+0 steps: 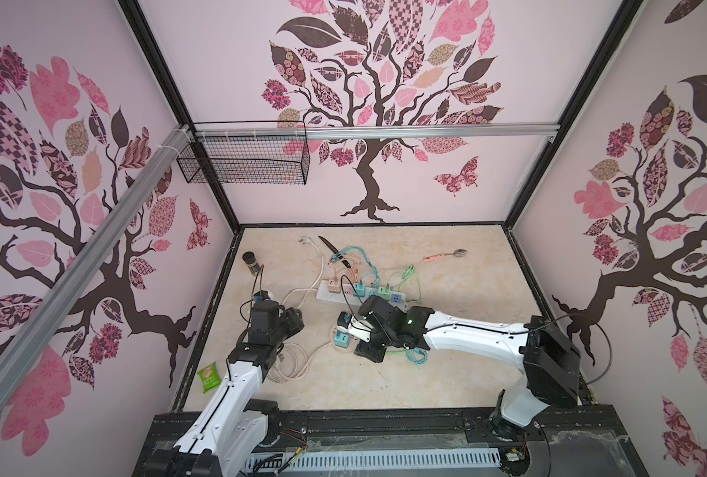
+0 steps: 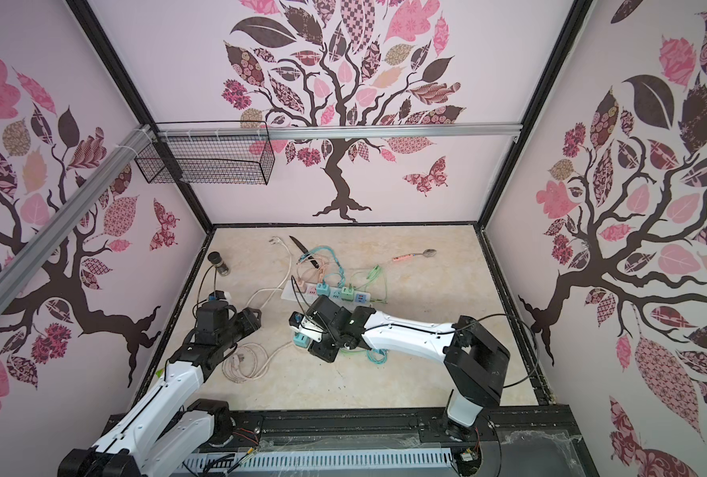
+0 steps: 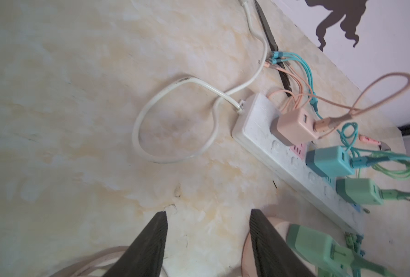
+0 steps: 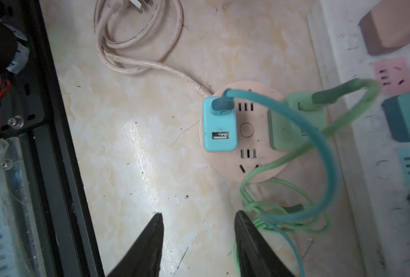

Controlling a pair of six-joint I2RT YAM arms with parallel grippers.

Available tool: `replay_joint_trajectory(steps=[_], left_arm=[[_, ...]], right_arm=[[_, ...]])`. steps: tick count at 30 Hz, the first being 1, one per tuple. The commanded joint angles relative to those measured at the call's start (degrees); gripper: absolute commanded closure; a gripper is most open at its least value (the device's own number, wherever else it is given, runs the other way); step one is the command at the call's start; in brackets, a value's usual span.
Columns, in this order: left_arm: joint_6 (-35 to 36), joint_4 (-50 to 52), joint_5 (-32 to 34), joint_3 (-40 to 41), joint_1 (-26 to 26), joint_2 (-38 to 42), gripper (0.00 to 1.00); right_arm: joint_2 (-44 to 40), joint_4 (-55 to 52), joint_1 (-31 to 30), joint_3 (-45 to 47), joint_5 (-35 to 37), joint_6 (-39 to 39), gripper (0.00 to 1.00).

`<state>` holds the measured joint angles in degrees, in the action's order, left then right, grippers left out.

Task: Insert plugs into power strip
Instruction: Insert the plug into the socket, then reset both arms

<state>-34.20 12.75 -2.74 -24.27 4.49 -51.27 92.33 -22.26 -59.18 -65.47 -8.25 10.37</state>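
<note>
Hovering over bare beige marble-look desk (image 1: 447, 363), toward its left edge: left gripper (image 3: 208, 212), black fingers apart, nothing between them. Green snack packet (image 1: 209, 376) sits near the front-left corner, and a dark capped jar (image 1: 252, 262) stands further back along the left edge. Coiled beige cord (image 1: 290, 363) lies beside the left arm.

Mid-desk, toward the front: round peach socket hub (image 4: 223, 165) with a boxy light teal plug (image 4: 219, 124) and a boxy green plug (image 4: 285, 129) sitting on it, matching cables looped off to the side. Right gripper (image 4: 199, 213) hangs just in front of the hub, fingers spread, touching neither plug.

Just behind it, the long white power strip (image 3: 259, 129) with pastel socket faces lies roughly parallel to the rear edge. Seated in its row are a boxy peach-pink plug (image 3: 295, 126), a teal plug (image 3: 328, 160) and a mint green plug (image 3: 357, 191). Pink socket face between peach and teal is bare.

Black knife (image 1: 331, 247) lies near the rear edge, and a pink-handled metal spoon (image 1: 447, 255) further right.
</note>
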Motion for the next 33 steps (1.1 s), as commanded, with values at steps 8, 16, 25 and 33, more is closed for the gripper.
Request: replay_joint_trajectory(steps=[8, 16, 25, 33], left_arm=[[5.8, -5.2, 4.0, -2.9, -2.9, -4.9, 0.4], [12.3, -11.6, 11.8, -4.1, -2.9, -8.1, 0.39], [21.2, -21.0, 17.8, -2.8, -2.9, -10.5, 0.39], [29.8, -44.3, 17.3, 4.1, -2.9, -20.8, 0.38]], right_arm=[[-16.8, 7.4, 11.0, 7.7, -6.1, -4.8, 0.38], [-25.9, 21.4, 24.0, 16.7, 3.7, -8.6, 0.2], [-28.3, 38.2, 48.1, 32.1, 4.3, -19.9, 0.07], [-22.9, 54.7, 48.5, 41.2, 18.4, -17.7, 0.02]])
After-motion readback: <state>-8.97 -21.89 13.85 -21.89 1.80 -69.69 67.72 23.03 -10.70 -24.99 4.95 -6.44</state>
